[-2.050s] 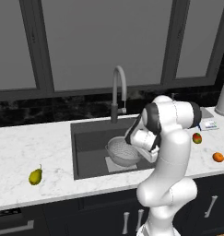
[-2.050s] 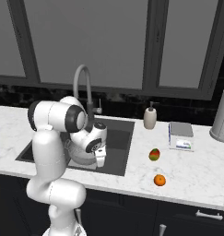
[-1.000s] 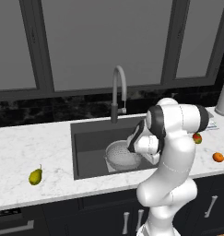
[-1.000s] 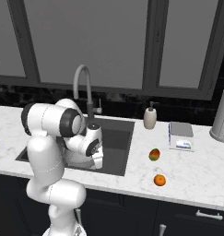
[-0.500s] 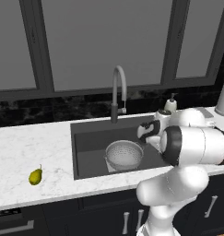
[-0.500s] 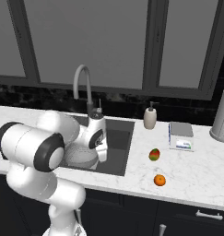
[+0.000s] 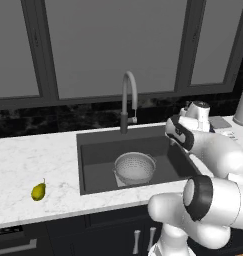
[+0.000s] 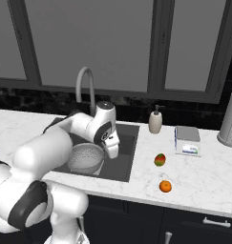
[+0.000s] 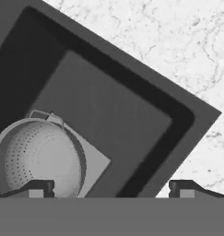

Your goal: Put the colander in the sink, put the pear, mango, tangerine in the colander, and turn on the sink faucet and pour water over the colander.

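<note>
Since a second ago the white arm has lifted out of the dark grey rectangular sink (image 7: 93, 155), leaving the round perforated silver-grey metal colander (image 7: 135, 168) upright on the sink's bottom, mouth up. The gripper (image 9: 111, 189) hangs above the sink, jaws spread wide and empty. The yellow-green pear (image 7: 38, 191) lies left of the sink; the red-green mango (image 8: 159, 159) and orange tangerine (image 8: 165, 186) lie right of it. The grey gooseneck faucet (image 7: 128, 102) arches over the sink's back edge.

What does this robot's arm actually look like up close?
The arm is made of smooth, rounded glossy white shells with dark grey bands at the joints. No loose cables show. Its end effector ends in two small dark, blocky finger tips.
</note>
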Controlling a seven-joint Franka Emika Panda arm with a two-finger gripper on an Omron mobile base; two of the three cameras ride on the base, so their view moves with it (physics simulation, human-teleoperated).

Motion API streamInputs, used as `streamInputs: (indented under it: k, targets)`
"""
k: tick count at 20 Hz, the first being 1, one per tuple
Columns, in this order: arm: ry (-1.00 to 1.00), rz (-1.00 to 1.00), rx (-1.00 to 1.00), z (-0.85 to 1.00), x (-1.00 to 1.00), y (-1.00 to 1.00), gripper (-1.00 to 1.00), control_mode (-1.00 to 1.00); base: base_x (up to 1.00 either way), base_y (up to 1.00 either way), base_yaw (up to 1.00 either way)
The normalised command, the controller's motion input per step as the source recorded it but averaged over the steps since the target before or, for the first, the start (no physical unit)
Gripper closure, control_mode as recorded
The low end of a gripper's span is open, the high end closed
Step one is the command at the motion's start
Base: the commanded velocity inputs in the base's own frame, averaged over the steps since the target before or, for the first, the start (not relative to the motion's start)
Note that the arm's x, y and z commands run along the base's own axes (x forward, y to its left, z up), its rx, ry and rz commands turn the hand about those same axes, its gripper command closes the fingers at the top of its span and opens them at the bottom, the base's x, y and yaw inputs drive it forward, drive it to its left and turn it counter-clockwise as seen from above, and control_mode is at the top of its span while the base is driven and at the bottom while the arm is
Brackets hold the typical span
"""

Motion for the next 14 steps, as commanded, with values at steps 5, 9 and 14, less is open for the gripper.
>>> streamInputs:
  k: [5, 9, 14]
  targets:
    - [0.00, 0.35, 0.00, 1.00, -0.82, 0.19, -1.00, -1.00, 0.00, 0.00, 0.00]
    - [0.04, 0.38, -0.02, 0.66, -0.69, 0.92, -1.00, -1.00, 0.00, 0.00, 0.00]
    - [0.07, 0.31, -0.12, 0.36, -0.48, 1.00, -1.00, -1.00, 0.00, 0.00, 0.00]
